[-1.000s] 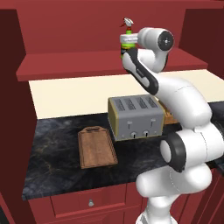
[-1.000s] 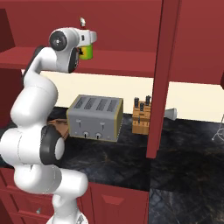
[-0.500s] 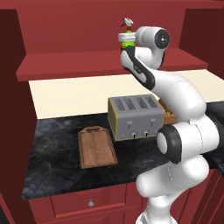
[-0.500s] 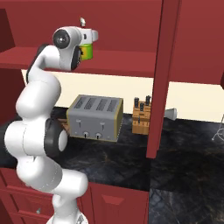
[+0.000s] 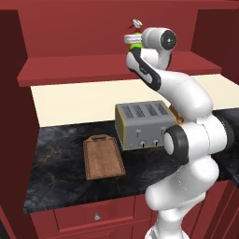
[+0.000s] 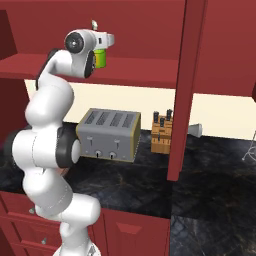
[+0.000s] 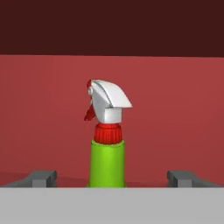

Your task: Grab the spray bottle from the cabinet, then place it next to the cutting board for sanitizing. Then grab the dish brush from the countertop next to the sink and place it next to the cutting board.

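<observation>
Jaws wide apart, flanking the bottle [image 7: 107, 148], which stands centre frame on the cabinet [image 5: 93, 65] shelf. Closing too low or off-centre could tip it backward, I judge.

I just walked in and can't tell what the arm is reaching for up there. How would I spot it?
Look at the dark red wall cabinet above the black countertop. On its shelf, in front of the robot's open claw, stands a small spray bottle. Its bright green body, red collar and white trigger head stand out against the red wood.
</observation>
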Controlling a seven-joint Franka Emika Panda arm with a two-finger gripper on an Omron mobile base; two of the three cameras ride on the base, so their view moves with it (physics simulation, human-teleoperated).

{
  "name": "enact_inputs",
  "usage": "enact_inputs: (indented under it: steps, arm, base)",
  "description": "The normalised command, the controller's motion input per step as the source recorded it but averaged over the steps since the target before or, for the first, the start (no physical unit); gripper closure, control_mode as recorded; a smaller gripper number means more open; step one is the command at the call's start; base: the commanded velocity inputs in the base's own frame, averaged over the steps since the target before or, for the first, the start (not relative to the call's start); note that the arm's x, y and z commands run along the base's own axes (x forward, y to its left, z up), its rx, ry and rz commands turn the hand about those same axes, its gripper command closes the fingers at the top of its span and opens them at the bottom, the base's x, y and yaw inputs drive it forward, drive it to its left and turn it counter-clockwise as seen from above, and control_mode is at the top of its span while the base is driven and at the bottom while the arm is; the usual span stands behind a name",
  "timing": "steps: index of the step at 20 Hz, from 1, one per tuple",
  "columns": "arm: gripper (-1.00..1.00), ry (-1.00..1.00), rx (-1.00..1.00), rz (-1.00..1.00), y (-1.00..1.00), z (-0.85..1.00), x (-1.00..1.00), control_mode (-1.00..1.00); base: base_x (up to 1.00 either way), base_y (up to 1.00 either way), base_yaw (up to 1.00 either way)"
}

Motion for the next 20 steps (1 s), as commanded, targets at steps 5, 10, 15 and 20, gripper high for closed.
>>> enact_inputs:
  steps: [5,10,15,20]
  arm:
    - [-1.00,0.00,0.00,0.00,0.00,-0.08,0.34,-1.00]
    - [-1.00,0.00,0.00,0.00,0.00,-0.03,0.35,-1.00]
    - [-1.00,0.00,0.00,0.00,0.01,0.00,0.38,-1.00]
    - [-1.00,0.00,0.00,0.00,0.00,0.00,0.38,-1.00]
  base:
    - [0.00,0.00,0.00]
    - [0.00,0.00,0.00]
    - [0.00,0.00,0.00]
    - [0.00,0.00,0.00]
